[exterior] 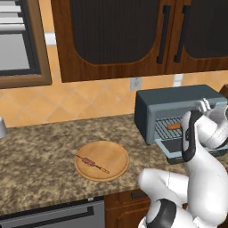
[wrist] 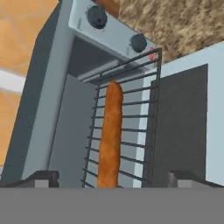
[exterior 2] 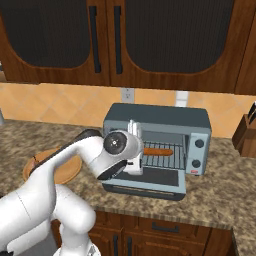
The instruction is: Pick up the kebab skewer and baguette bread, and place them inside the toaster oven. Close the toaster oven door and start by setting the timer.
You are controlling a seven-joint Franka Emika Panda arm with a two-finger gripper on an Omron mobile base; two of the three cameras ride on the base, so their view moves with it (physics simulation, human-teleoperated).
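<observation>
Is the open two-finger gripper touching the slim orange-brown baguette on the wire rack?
Apart. In the hand view both dark fingertips stand wide of the baguette, with bare wire rack between; the gripper is open.

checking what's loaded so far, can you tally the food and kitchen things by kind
food: 2, baguette on the oven rack, skewer on the plate
appliances: 1, toaster oven, door open
dishes: 1, wooden plate
knife blocks: 1, block
total: 5
</observation>
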